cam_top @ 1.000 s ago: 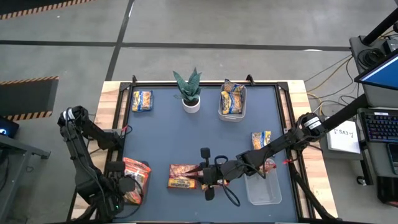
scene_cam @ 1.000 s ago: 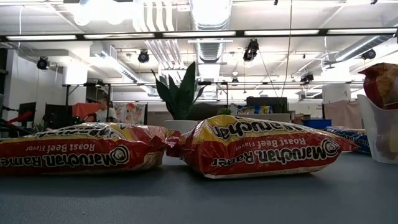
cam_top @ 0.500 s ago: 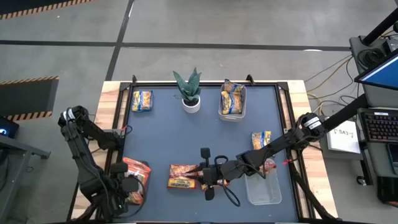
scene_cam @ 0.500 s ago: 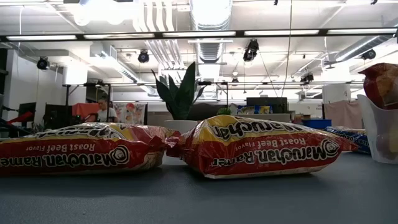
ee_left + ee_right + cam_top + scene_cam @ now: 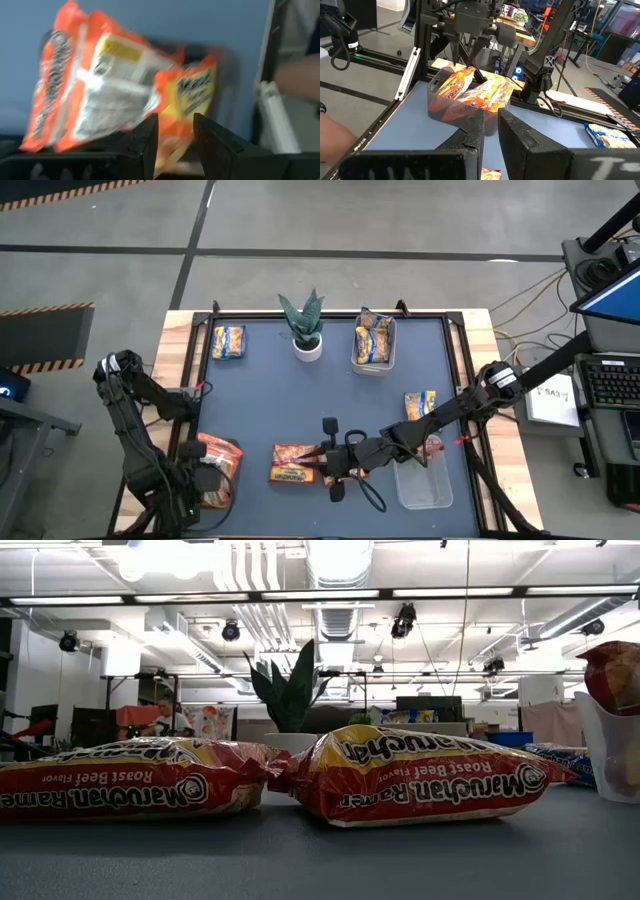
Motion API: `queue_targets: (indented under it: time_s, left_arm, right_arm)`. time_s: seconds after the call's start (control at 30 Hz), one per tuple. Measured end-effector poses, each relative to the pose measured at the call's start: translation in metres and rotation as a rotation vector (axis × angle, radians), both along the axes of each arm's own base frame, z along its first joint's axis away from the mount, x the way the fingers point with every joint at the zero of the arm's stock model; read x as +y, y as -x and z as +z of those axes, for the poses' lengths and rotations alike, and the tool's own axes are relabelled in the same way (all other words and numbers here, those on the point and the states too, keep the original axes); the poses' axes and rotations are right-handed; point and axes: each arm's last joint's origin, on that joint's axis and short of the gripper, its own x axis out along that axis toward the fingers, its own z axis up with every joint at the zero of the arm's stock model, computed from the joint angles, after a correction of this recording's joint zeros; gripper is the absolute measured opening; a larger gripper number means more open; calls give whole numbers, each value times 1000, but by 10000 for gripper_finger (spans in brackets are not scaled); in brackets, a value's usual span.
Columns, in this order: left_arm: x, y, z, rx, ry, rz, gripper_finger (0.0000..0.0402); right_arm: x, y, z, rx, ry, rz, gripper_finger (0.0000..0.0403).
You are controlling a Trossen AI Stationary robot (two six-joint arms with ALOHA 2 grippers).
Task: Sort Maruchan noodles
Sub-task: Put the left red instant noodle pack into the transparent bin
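You are partway through the sort. At the near left corner of the counter [image 5: 320,395], the left hand [image 5: 205,478] hangs over a clear bin [image 5: 451,107] that already holds several orange-red packets [image 5: 218,465]. In its wrist view its fingers [image 5: 145,142] stand slightly apart with an orange packet [image 5: 187,97] showing in the gap; whether they still pinch it or have let it go, you cannot tell from here.

A second bin at the far right [image 5: 372,345] holds yellow-and-blue packets, so that colour has a home too. A third bin at the near right [image 5: 423,480] looks almost bare, with only a trace of red-and-white at its far end.

What is left, as far as you can see:
- two orange-red roast-beef packets [image 5: 295,463] lying side by side at the near middle of the counter, just beside the right hand [image 5: 328,465];
- one yellow-and-blue packet [image 5: 229,341] at the far left, beyond the potted plant [image 5: 304,325];
- one yellow-and-blue packet [image 5: 421,404] loose on the right, between the two right-side bins.

The right hand is held high by the roast-beef packets with its fingers [image 5: 470,132] pressed nearly together, holding nothing you can see.

By this reckoning you have at least four loose packets still to place, and the orange-red pair looks the nearest job.
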Motion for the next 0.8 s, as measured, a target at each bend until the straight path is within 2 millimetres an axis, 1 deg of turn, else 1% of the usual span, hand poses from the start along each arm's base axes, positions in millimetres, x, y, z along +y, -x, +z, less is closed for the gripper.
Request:
queue_targets:
  time_s: [0.1,0.17,0.37,0.47,0.6,0.7,0.8]
  left_arm:
    - [2,3,2,-4,-32,-27,107]
    - [4,2,4,-50,-50,-57,106]
    - [-2,-10,11,-374,-122,-179,92]
    - [-2,-15,14,-473,-194,-229,80]
    - [7,-22,14,-543,-326,-232,68]
    - [14,-31,16,-573,-389,-219,54]
    - [29,-38,17,-550,-433,-181,38]
  right_arm:
    - [0,0,0,0,4,1,43]
    - [0,0,0,-1,6,1,43]
    - [0,0,0,5,-32,-4,43]
    - [0,0,-1,16,-56,-11,43]
    - [-2,0,-5,52,-86,-24,43]
    - [-4,1,-11,119,-114,-43,43]
    - [-6,4,-17,193,-95,-54,43]
